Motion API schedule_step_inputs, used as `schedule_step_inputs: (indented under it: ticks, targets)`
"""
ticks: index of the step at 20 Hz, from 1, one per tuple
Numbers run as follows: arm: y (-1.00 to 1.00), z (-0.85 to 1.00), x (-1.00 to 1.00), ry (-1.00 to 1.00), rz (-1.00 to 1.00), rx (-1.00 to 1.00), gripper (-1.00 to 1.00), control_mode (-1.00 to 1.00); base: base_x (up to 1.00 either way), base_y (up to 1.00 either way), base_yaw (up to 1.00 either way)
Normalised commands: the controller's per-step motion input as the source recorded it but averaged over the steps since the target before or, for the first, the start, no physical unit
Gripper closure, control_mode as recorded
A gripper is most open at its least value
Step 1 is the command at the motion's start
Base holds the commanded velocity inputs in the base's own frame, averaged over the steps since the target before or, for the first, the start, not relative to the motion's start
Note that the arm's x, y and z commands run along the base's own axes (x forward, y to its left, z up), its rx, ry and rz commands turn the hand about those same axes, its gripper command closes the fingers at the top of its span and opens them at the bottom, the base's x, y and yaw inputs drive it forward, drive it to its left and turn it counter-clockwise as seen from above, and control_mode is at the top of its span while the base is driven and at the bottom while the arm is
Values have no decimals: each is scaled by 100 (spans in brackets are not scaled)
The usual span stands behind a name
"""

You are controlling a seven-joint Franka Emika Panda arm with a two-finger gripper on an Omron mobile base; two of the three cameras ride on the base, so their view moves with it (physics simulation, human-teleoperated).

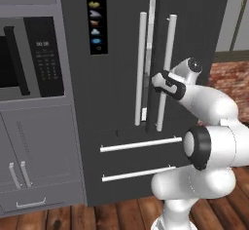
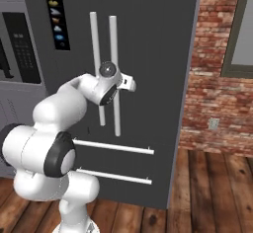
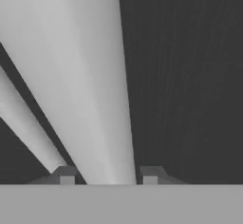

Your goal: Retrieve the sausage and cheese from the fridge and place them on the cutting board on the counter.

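Tool (image 3: 108, 175) clamps the right silver door handle (image 3: 90, 85) of the fridge (image 1: 116, 78).

The white arm rose from its base, bent at a big dark elbow joint, and reached forward and up to the fridge (image 1: 121, 102). Its wrist was turned toward the right door's long silver handle (image 3: 95, 99), about halfway up the bar. The gripper (image 3: 108, 175) was closed on that handle, with one small dark fingertip (image 3: 66, 175) pressed on each side of the bar.
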Motion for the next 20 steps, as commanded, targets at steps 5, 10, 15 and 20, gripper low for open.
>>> schedule_step_inputs:
  ticks: [5, 10, 15, 20]
  targets:
    - [-61, 7, -86, 0, 0, 7, 100, -100, 0, 0, 0]
    - [-67, 7, -76, 0, 0, 6, 100, -100, 0, 0, 0]
    - [-59, 2, -58, 10, 0, 1, -100, -100, 0, 0, 0]
    - [-2, 3, -45, 21, -1, 3, -100, -100, 0, 0, 0]
